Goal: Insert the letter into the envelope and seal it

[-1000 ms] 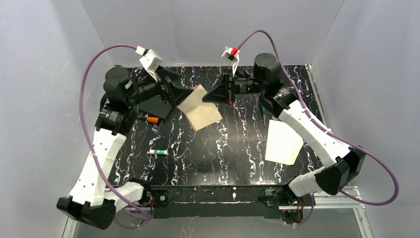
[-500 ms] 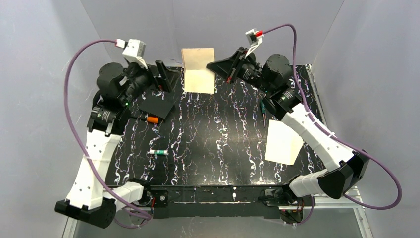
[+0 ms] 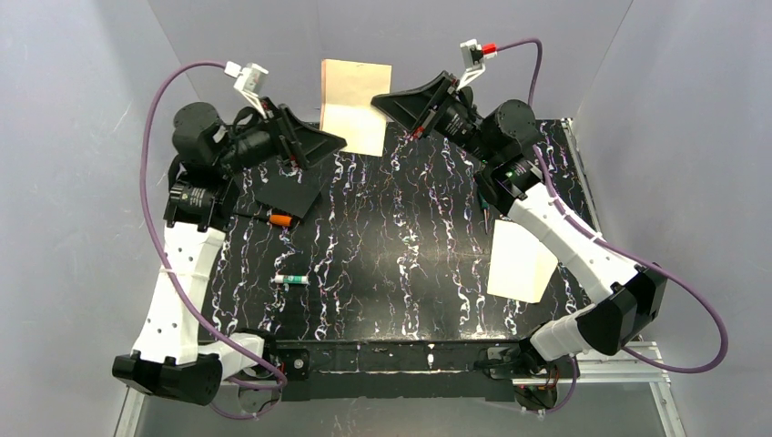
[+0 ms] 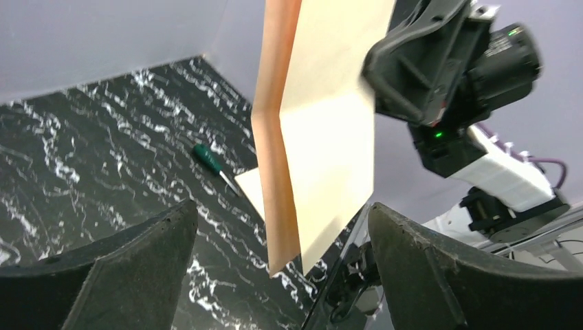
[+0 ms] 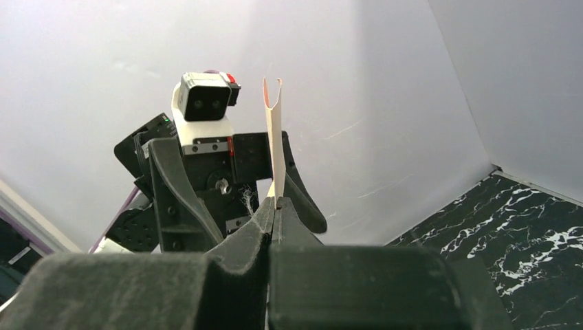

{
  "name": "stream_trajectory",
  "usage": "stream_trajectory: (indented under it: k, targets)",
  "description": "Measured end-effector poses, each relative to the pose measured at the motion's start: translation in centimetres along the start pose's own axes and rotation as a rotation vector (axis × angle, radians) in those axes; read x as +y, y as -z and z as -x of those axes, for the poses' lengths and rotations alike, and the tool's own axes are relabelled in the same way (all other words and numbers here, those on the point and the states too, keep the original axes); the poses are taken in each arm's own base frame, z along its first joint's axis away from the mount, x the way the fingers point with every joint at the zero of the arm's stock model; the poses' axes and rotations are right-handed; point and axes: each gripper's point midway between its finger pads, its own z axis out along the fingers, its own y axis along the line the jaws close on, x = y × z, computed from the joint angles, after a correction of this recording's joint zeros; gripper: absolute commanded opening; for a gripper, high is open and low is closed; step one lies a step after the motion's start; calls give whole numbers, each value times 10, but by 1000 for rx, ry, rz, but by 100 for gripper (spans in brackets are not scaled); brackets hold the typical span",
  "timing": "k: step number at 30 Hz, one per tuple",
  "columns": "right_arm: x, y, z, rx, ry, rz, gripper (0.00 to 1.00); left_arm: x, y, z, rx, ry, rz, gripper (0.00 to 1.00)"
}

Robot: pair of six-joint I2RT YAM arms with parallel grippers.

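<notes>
Top external, envelope (image 3: pixel 355 105) aloft, letter (image 3: pixel 519 262) lying apart

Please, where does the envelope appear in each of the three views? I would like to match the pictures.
Top external: the envelope is at the top centre, held up in the air.
Left wrist: it stands upright in the centre.
Right wrist: only its thin edge shows, upright in the centre.
Shared landmark: the right claw pinching it.
</notes>
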Motion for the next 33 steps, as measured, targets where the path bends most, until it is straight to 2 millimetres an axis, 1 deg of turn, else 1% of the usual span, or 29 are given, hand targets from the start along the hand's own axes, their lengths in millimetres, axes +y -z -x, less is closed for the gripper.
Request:
stream_trajectory:
  k: [1,4,6,8,11,15,17,19,21,23,24,26,27,29,30,31,32,33]
  targets:
    - [1,0,1,-2,-3,6,1,-3,3,5,-17,4,-19,89]
    - [8,0,2,-2,-6,36,1,-11,12,22,-68,19,-71,80]
    - [13,0,4,-7,-13,61,1,-13,14,29,-81,36,-92,75]
    - [19,-1,5,-11,-18,94,1,-15,11,30,-73,65,-119,73]
    - [23,-2,4,-10,-25,126,1,-10,5,27,-46,119,-138,62]
    - [19,-5,-1,-1,-40,134,1,-4,0,24,-23,179,-143,47]
    - [15,-7,-4,3,-46,130,1,-7,0,24,-16,192,-159,39]
    - [10,-9,-7,10,-51,121,1,-14,2,26,-9,191,-183,34]
    - [7,-11,-8,17,-53,111,1,-22,5,30,-10,173,-206,20]
    - [7,-12,-6,16,-50,110,1,-29,7,34,-12,152,-227,3]
    - [8,-13,-5,14,-48,112,1,-32,8,36,-15,139,-235,0]
    - [9,-13,-3,11,-46,113,13,-34,9,37,-17,123,-243,0]
    - [9,-14,-3,11,-45,114,23,-35,9,37,-17,115,-246,0]
    - [8,-14,-4,13,-44,107,54,-34,9,37,-17,110,-246,0]
    - [6,-14,-5,16,-47,96,65,-34,9,37,-17,106,-245,0]
    - [2,-14,-6,20,-44,79,72,-33,9,37,-18,99,-245,0]
    - [-2,-14,-7,18,-42,55,76,-33,9,37,-20,91,-244,0]
    - [-6,-13,-6,15,-43,35,78,-32,9,37,-21,82,-243,0]
